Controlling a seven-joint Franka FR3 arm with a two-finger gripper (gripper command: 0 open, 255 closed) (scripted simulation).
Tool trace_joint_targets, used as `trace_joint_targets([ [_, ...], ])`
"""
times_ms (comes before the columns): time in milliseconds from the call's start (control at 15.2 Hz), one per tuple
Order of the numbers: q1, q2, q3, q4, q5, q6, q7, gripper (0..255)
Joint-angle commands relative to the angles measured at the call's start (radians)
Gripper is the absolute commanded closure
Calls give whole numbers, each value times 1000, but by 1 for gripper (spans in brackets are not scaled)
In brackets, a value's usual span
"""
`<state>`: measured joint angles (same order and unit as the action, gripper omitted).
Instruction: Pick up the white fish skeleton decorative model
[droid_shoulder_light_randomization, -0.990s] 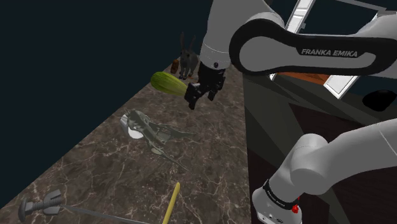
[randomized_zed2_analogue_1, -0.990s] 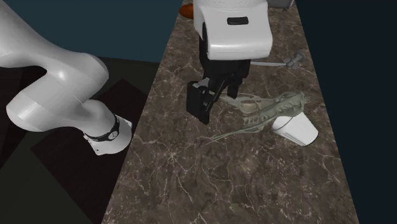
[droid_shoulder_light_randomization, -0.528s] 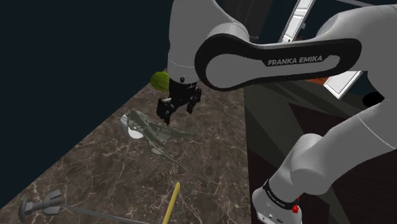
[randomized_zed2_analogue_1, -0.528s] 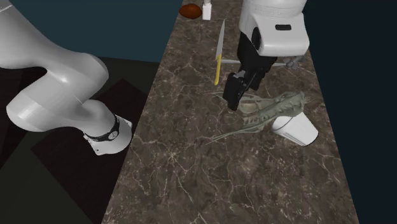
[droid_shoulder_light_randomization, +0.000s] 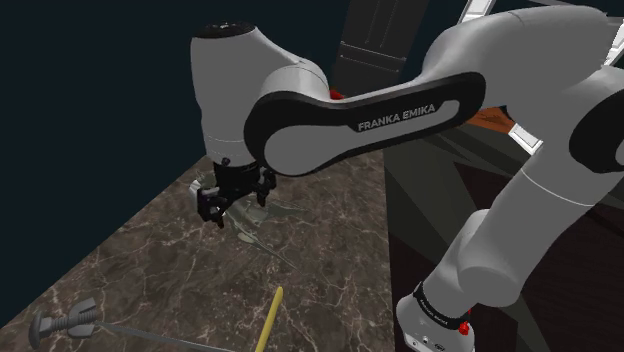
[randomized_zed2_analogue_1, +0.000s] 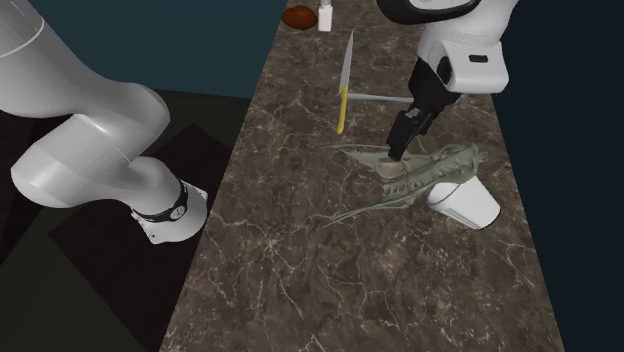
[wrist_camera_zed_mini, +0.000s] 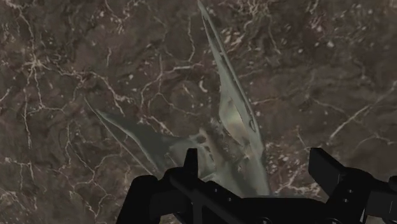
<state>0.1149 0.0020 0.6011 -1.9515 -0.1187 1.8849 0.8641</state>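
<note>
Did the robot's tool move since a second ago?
Yes. In the shoulder view the tool went left and down along the marble counter. It now hangs open right over the pale fish skeleton.

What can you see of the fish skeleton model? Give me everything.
The fish skeleton looks pale grey-green rather than white, and semi-transparent. It lies flat on the dark marbled countertop. It has a broad ribbed body, thin fin-like spikes fanning out, and a long spine tapering to a point. A white cup lies on its side at the broad end; I can't tell whether they touch. The open claw hangs just above the body, not clasping it.
</note>
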Motion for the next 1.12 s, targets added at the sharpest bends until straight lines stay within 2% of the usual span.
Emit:
trace_joint_targets([
  [0, 5, 28, 5, 6, -15, 13, 19, 0],
  [396, 7, 58, 5, -54, -37, 95, 41, 0],
  [528, 8, 58, 4, -54, -37, 95, 41, 0],
  [594, 7, 55, 4, -57, -36, 96, 40, 255],
  [1056, 7, 56, 4, -56, -36, 95, 40, 255],
])
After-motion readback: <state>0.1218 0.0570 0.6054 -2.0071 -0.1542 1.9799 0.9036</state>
